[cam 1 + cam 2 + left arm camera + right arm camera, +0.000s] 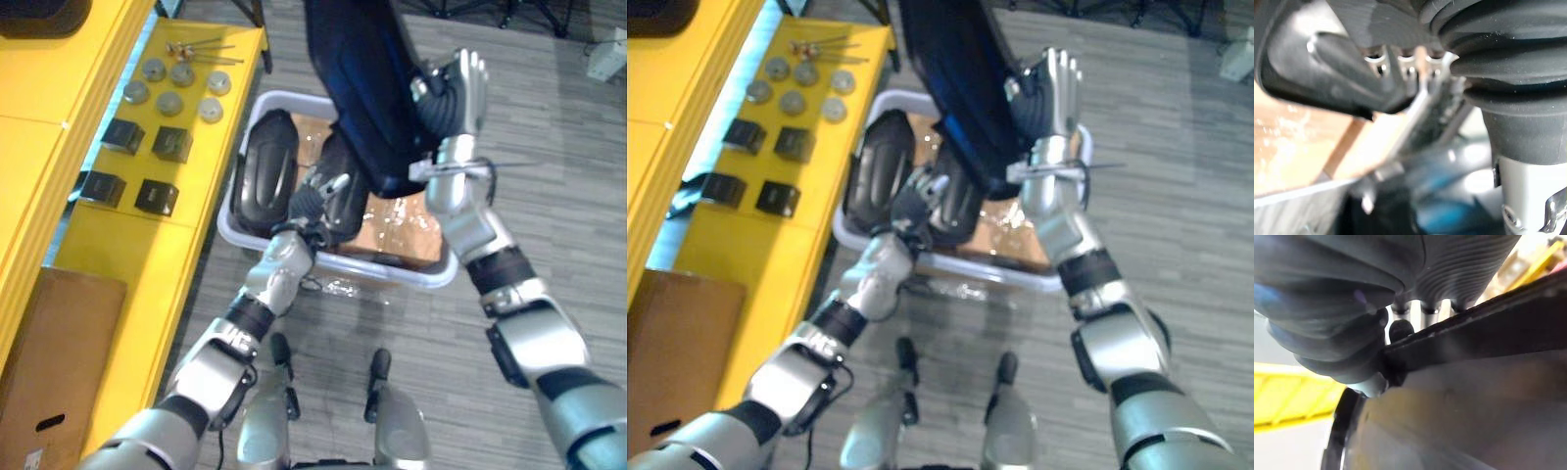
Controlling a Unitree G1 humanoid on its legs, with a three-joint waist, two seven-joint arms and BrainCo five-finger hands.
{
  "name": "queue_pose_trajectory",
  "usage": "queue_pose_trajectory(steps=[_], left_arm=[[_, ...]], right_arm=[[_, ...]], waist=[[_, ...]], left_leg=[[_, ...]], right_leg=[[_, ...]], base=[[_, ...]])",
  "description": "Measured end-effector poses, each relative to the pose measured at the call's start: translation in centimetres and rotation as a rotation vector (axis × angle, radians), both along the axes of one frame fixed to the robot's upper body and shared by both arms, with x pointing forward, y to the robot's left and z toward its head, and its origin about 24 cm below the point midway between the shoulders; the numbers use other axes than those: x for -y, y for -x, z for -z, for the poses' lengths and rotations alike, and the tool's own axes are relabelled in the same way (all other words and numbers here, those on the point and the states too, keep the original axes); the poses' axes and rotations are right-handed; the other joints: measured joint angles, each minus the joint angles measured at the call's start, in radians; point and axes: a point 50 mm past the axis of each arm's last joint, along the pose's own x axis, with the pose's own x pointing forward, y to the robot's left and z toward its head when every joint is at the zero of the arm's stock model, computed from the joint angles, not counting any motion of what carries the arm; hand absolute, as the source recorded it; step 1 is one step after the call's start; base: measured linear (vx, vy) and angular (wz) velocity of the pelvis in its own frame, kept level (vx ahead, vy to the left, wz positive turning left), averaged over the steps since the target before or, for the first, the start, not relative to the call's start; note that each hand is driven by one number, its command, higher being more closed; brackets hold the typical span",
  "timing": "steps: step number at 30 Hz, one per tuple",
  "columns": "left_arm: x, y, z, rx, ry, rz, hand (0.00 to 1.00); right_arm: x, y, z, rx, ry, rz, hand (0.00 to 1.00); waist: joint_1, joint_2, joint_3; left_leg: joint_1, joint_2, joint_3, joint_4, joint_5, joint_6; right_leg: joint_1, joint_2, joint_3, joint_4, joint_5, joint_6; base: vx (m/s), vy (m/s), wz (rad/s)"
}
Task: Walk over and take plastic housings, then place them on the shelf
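In the left eye view, a yellow bench [147, 245] is carrying grey round discs [171, 103] beside a pale plastic bin [411, 276], over which a long dark glossy plastic housing [358, 88] is hanging between the left hand [315, 201] at its lower end and the right hand [456, 98] at its side. In the left wrist view, I cannot tell that hand's grasp. In the right wrist view, the right hand is pinching the housing's thin rim between thumb and fingers [1430, 311].

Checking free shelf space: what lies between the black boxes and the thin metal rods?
Grey round discs, lying on the yellow shelf; the left eye view shows them.
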Motion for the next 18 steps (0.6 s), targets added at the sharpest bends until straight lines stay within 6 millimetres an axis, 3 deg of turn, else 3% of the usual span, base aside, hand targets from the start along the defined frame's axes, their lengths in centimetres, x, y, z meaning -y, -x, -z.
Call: queue_pose_trajectory(steps=[12, 13, 18], left_arm=[[-0.1, 0.0, 0.3, 0.018, -0.025, -0.026, 0.0], [-0.1, 0.1, 0.3, 0.02, -0.023, -0.027, 1.0], [-0.5, 0.2, 0.9, 0.01, 0.002, -0.054, 1.0]], right_arm=[[-1.9, 1.4, 1.6, 0.004, -0.027, -0.11, 1.0], [-2.0, 1.4, 1.7, 0.0, -0.03, -0.113, 1.0], [-2.4, 1.7, 3.0, -0.036, -0.049, -0.132, 1.0]], waist=[[-0.021, -0.012, 0.007], [-0.022, -0.015, 0.008], [-0.022, -0.017, 0.009]], left_leg=[[0.005, 0.001, 0.003, -0.01, 0.008, 0.001], [0.005, 0.001, 0.003, -0.01, 0.008, 0.001], [0.005, 0.001, 0.005, -0.01, 0.008, 0.001]], right_leg=[[-0.004, 0.0, 0.003, 0.0, -0.001, 0.001], [-0.004, -0.001, 0.003, 0.0, -0.001, 0.001], [-0.004, -0.002, 0.003, 0.0, -0.001, 0.001]], base=[[0.02, -0.005, -0.01], [0.03, -0.004, 0.0], [0.0, 0.0, 0.0]])
